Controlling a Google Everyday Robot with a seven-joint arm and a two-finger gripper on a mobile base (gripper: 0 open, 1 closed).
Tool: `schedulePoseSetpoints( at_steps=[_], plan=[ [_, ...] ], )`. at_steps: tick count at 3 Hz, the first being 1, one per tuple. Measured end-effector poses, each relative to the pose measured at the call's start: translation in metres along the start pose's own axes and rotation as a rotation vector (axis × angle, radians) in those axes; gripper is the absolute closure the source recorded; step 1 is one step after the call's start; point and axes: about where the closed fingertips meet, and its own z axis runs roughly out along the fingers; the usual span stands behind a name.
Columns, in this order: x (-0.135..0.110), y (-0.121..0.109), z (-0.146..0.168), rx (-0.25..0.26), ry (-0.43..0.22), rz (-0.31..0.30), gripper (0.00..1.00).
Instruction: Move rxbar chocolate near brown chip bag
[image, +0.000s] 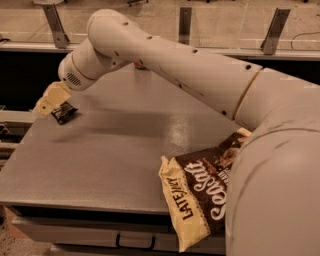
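Observation:
The rxbar chocolate (64, 113) is a small black wrapper lying at the far left edge of the grey table (125, 145). My gripper (49, 102), with cream fingers, sits right over the bar's left end and partly covers it. The brown chip bag (202, 192), dark brown and cream with "Sea Salt" and "LATE JULY" lettering, lies at the table's front right corner, overhanging the front edge. My white arm stretches from the lower right across the table and hides the bag's right part.
A drawer handle (135, 241) shows under the table's front edge. A railing with metal posts (274, 30) runs behind the table. A shelf edge (12, 117) sits just left of the table beside the bar.

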Motion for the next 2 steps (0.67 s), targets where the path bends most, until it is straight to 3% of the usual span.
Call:
schedulePoseSetpoints(
  at_steps=[1,2],
  plan=[
    [0.019,-0.002,0.028,0.063,0.065,0.079,0.00],
    [0.051,-0.009,0.042,0.142,0.124,0.159,0.08]
  ],
)
